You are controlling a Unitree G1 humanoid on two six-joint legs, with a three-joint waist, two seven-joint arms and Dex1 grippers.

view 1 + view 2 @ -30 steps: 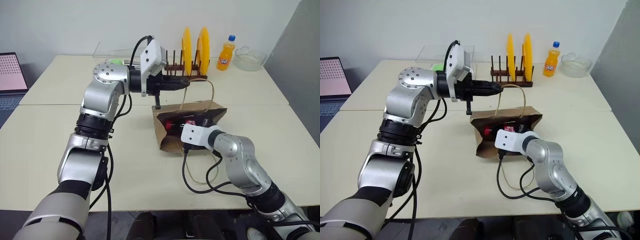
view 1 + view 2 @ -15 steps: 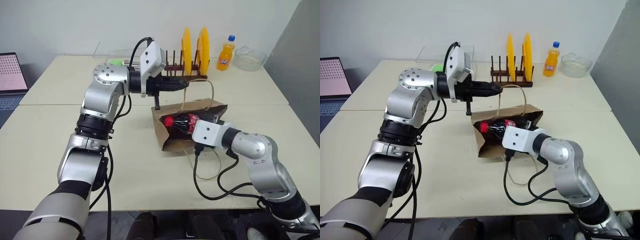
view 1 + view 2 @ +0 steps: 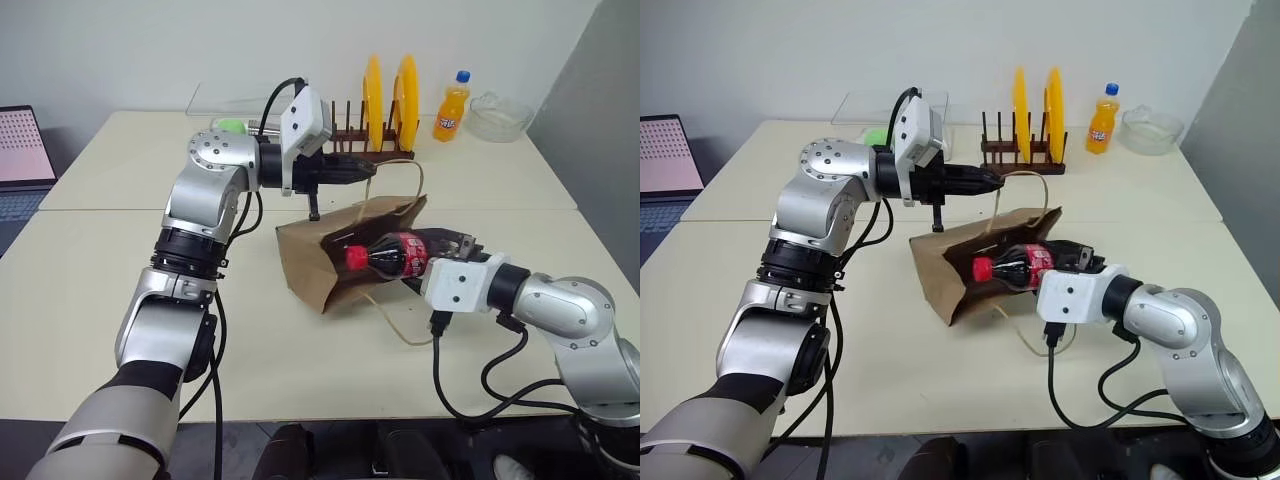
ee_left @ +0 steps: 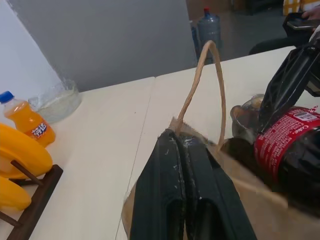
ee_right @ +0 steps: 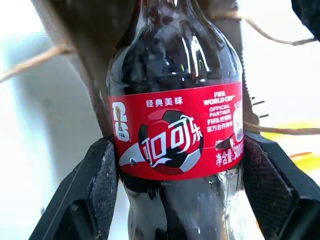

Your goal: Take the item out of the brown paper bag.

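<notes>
On the pale table, the right gripper clasps the cola bottle, its red cap still inside the brown paper bag, whose handle the left gripper pinches shut; the lower handle loop could snag and drag the bag along.

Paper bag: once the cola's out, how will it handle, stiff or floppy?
Likely floppy: the brown paper bag already slumps sideways, creased, hanging by one thin handle from the shut left gripper. Probably light, so it may slide or swing as the right gripper draws the cola bottle out.
</notes>
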